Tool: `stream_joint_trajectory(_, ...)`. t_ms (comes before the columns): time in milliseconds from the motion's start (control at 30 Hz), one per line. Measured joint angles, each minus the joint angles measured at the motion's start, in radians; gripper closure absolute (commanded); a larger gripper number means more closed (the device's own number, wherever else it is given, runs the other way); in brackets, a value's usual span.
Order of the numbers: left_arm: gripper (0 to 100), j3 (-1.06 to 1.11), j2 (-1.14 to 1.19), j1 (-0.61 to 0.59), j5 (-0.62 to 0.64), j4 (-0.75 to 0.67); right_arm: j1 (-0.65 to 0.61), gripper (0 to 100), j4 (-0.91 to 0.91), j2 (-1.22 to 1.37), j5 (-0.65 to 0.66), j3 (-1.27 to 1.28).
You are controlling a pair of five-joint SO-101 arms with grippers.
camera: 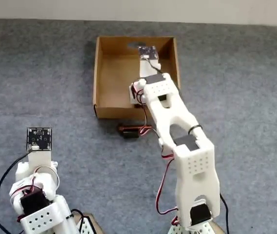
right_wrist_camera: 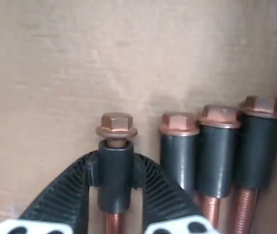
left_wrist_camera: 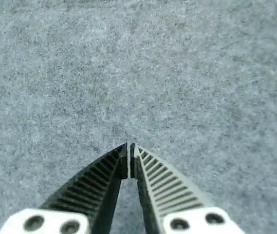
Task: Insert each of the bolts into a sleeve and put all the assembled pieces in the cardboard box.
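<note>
While I watch from above, the right arm (camera: 177,122) extends into the box (camera: 97,73); a dark part (camera: 128,130) lies on the desk (camera: 41,73) just outside its front wall. At the left wrist, the left hand (left_wrist_camera: 129,161) is closed on nothing above the desk. At the right wrist, the right hand (right_wrist_camera: 115,165) grips a sleeve (right_wrist_camera: 115,195) with a bolt (right_wrist_camera: 116,126) in it, beside three assembled pieces (right_wrist_camera: 216,151) in the box.

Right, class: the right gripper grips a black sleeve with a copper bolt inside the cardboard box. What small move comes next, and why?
Probably open the right gripper and release the black sleeve with its copper hex bolt: it is inside the brown cardboard box, beside three assembled pieces lying there.
</note>
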Motion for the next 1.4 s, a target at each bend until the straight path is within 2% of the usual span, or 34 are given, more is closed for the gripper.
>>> stream_joint_trajectory(167,96,0.0,0.0,0.0,0.0,0.0,0.002,97.5,0.006,0.009,0.0,-0.031)
stream_joint_trajectory(367,96,0.0,0.0,0.0,0.0,0.0,0.002,77.7,0.144,0.025,0.0,-0.153)
stream_joint_trajectory(567,96,0.0,0.0,0.0,0.0,0.0,0.021,77.1,0.373,0.025,0.0,-0.376)
stream_joint_trajectory(833,96,0.0,0.0,0.0,0.0,0.0,0.095,77.2,0.744,0.025,0.0,-0.867)
stream_joint_trajectory(967,96,0.0,0.0,0.0,0.0,0.0,0.089,77.2,0.806,0.021,0.0,-1.005)
stream_joint_trajectory(1167,96,0.0,0.0,0.0,0.0,0.0,0.041,77.2,0.812,-0.005,0.0,-0.974)
stream_joint_trajectory(1267,96,0.0,0.0,0.0,0.0,0.0,-0.015,77.2,0.812,-0.129,0.0,-0.806)
stream_joint_trajectory(1400,96,0.0,0.0,0.0,0.0,0.0,-0.106,77.2,0.807,-0.408,0.0,-0.445)
